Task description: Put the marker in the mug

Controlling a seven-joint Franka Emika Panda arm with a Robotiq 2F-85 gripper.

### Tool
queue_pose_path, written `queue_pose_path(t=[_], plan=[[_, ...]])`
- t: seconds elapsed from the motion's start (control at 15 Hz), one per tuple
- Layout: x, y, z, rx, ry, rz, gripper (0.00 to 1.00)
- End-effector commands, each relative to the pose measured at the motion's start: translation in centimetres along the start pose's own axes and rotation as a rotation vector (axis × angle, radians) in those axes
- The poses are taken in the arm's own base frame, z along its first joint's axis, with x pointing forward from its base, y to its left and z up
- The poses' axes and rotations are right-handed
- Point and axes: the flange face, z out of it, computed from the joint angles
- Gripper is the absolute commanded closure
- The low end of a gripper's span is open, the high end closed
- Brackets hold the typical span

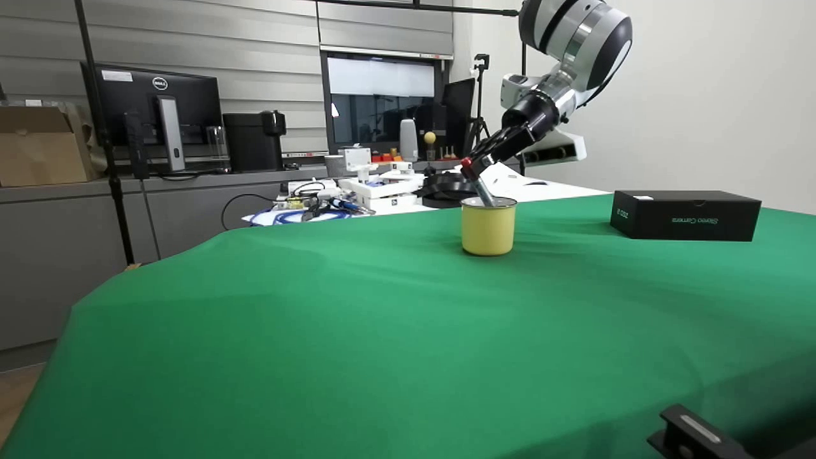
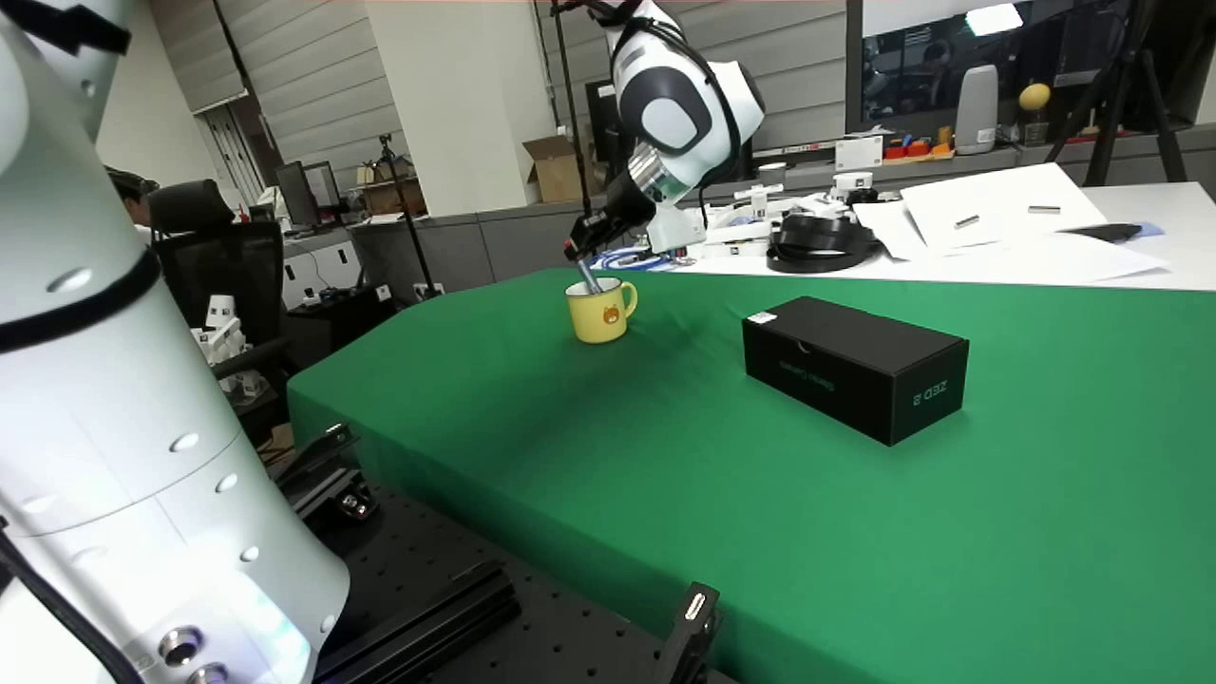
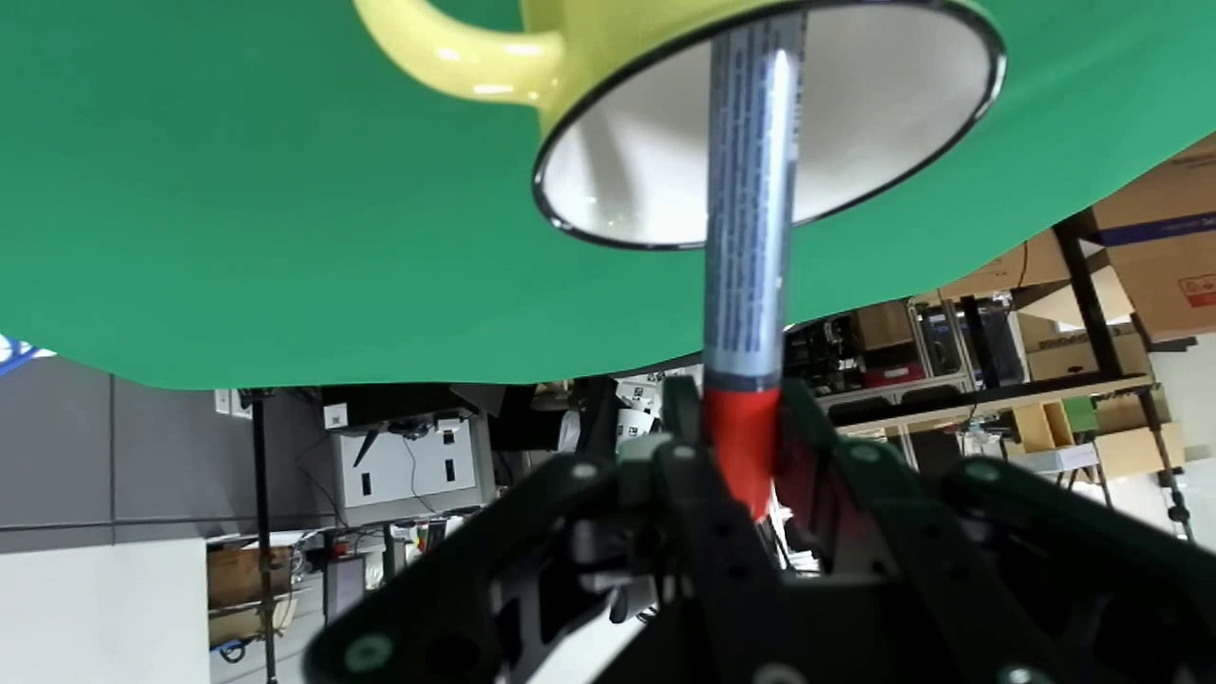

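The yellow mug (image 1: 488,231) stands upright on the green cloth; it also shows in an exterior view (image 2: 598,321), with its handle and a small bear print. The wrist view shows its white inside, dark rim and yellow wall (image 3: 617,38). The marker (image 3: 750,218) has a bluish-grey printed body and a red end. My gripper (image 3: 741,404) is shut on the red end, a finger on each side. The marker slants down through the mug's mouth, its lower end hidden inside. In both exterior views the gripper (image 1: 470,169) (image 2: 576,247) is just above the rim.
A black box (image 1: 692,217) lies on the green cloth, and it also shows in an exterior view (image 2: 855,366). Behind the cloth's far edge is a white table with papers (image 2: 1007,209), a black coil (image 2: 825,243) and clutter. A white arm base (image 2: 190,427) stands beside the table.
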Motion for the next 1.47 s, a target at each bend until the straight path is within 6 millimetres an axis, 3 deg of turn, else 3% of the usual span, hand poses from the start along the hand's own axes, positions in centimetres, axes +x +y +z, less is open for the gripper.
queue_pose_path(t=[0.0,0.13,0.6,0.87,1.4], plan=[[0.8,0.4,-0.8,0.016,0.023,0.006,0.51],[1.9,0.4,-1.7,0.006,0.012,-0.007,0.48],[6.4,0.2,-4.8,-0.033,-0.017,-0.070,0.02],[7.3,0.0,-5.3,-0.028,-0.031,-0.074,0.00],[6.5,0.1,-4.8,-0.024,-0.043,-0.081,0.00]])
